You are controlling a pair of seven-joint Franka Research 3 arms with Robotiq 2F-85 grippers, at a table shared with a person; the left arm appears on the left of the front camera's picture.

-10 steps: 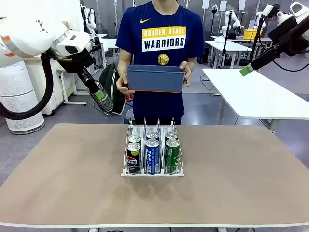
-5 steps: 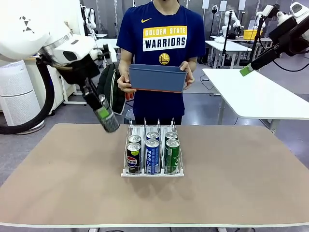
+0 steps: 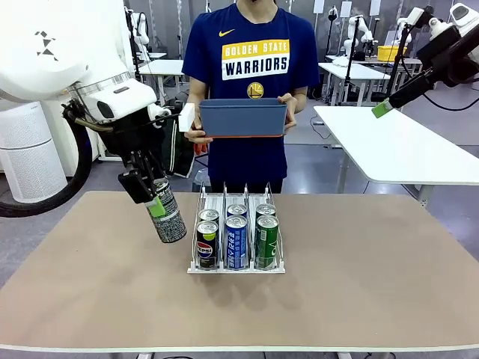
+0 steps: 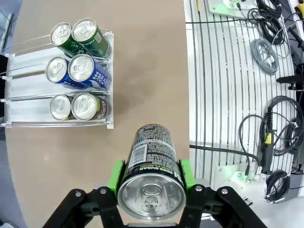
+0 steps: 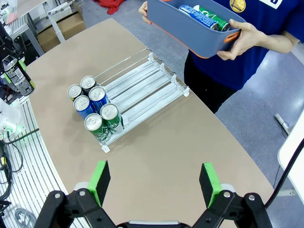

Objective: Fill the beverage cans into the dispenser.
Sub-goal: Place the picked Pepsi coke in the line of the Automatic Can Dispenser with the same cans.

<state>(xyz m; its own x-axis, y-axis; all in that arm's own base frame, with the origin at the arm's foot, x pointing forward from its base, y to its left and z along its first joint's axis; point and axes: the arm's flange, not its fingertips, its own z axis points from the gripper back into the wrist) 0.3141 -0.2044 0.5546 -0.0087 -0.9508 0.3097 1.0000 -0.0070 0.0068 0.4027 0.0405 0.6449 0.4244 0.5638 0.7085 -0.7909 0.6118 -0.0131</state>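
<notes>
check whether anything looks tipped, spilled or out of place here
Nothing spilled or damaged. Six slim drink cans stand upright in the clear three-lane wire rack. Only the dark printed can is tilted, gripped by the left gripper above the table, left of the rack.

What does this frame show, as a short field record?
left gripper: shut on dark can, tilted, above table, left of dispenser
right gripper: open, empty, raised
dispenser: six cans, two per lane, at robot-side end
bin: held by person, more cans inside
</notes>
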